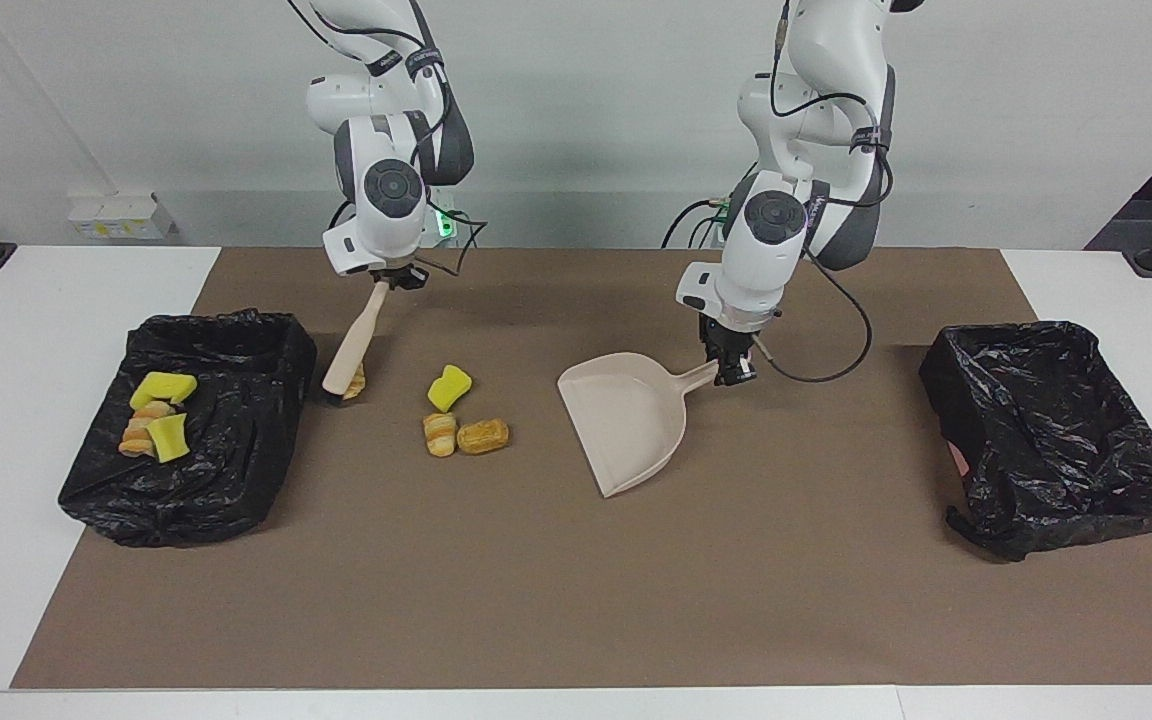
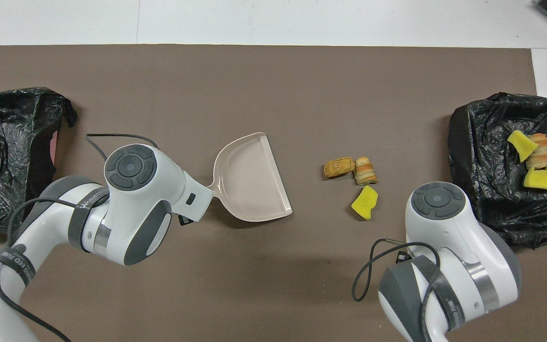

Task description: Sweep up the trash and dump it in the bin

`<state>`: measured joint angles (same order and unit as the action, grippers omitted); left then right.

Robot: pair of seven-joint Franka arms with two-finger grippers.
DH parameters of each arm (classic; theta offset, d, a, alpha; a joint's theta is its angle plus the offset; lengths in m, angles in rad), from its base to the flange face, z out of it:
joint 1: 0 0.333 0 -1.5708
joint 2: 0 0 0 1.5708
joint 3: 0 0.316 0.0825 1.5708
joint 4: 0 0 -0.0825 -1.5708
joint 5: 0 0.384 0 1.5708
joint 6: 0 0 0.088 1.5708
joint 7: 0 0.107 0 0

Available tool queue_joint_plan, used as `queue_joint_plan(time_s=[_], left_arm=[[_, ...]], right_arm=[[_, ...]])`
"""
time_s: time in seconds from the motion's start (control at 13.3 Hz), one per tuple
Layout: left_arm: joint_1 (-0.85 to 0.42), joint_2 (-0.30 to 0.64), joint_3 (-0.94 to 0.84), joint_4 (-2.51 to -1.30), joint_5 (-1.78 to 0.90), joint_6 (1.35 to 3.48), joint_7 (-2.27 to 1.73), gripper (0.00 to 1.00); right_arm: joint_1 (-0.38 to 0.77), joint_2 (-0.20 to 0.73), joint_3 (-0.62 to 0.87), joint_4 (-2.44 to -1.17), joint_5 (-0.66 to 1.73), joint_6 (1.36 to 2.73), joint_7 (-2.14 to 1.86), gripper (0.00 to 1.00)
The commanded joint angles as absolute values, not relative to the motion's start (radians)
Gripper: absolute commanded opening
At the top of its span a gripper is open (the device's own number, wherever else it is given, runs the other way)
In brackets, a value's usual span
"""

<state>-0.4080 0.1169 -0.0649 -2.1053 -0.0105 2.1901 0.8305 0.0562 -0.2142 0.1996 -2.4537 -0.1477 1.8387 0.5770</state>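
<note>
My right gripper [image 1: 383, 283] is shut on the handle of the beige brush [image 1: 351, 345]. The brush slants down to the mat beside a croissant piece [image 1: 357, 383] that it partly covers, close to the black-lined bin [image 1: 236, 460] at the right arm's end. My left gripper [image 1: 731, 375] is shut on the handle of the beige dustpan [image 1: 626, 425], which lies on the mat with its mouth toward the trash. A yellow sponge chunk [image 1: 449, 387], a croissant [image 1: 439, 435] and a bread piece [image 1: 483, 436] lie between brush and dustpan. The bin holds two sponge chunks and a croissant [image 1: 156, 415].
A second black-lined bin [image 1: 1056, 430] stands at the left arm's end of the table. A brown mat [image 1: 576, 600] covers the table's middle. In the overhead view the arms hide both grippers and the brush; the dustpan [image 2: 254, 178] and loose trash [image 2: 364, 202] show.
</note>
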Motion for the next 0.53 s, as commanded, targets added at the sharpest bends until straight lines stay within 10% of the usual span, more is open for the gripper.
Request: queue_joint_plan(time_s=[0.0,0.45], left_arm=[[-0.423,0.095,-0.055,-2.138,0.002,2.221,0.804,0.0],[-0.423,0.089,-0.055,-2.151,0.002,2.224,0.802,0.0]], right_arm=[[0.081,-0.21,0.207,-2.458,-0.054,1.939,0.453,0.0],[0.13,-0.072,0.207,-2.255,0.153,1.939,0.305,0.0]])
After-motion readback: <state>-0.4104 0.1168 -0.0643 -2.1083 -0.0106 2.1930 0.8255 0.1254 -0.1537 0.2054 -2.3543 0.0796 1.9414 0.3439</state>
